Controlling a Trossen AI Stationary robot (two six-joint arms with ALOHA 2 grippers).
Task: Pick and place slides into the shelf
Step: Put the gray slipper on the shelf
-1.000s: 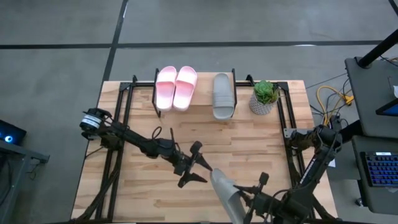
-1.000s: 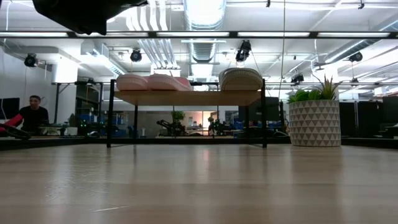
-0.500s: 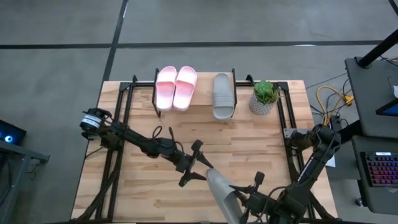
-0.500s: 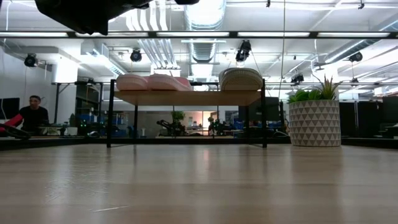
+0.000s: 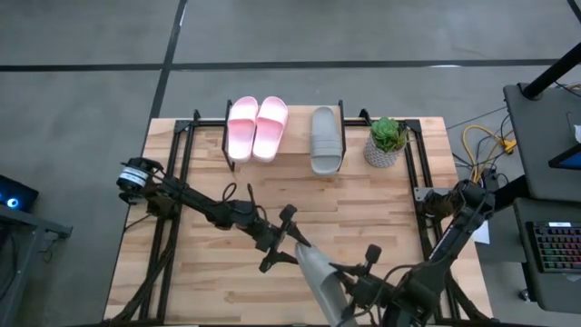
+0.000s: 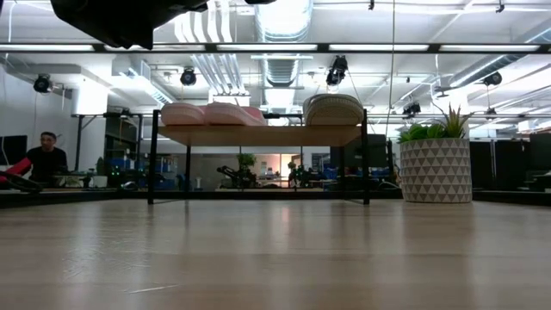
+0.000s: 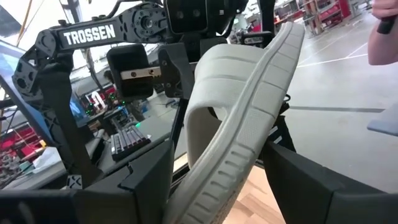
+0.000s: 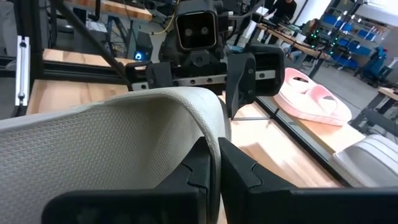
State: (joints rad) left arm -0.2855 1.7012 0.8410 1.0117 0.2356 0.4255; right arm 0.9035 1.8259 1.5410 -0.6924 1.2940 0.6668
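**Midway: fourth slide held by the right gripper only, well short of the shelf**

Now the loose grey slide [image 5: 324, 283] hangs above the near part of the wooden table [image 5: 390, 204], far from the shelf [image 5: 286, 160]. Its long axis runs diagonally, one end pointing toward the shelf and the left arm, the other toward the table's near edge. It is tipped on its side, so the ribbed sole edge and the wide strap both show in the left wrist view.

The right gripper [image 8: 217, 163] is clamped tight on the strap of this slide [image 8: 118, 146], its two dark fingers pinched together over the strap's edge. The left gripper [image 5: 289, 243] stands at the slide's shelf-facing end with its fingers spread wide to either side of the foam [image 7: 249, 118]; they have not closed on it.

On the shelf lie the pink pair [image 5: 257, 127] and, beside them toward the potted plant [image 5: 386, 141], the other grey slide [image 5: 325, 138], long axes crossing the plank.
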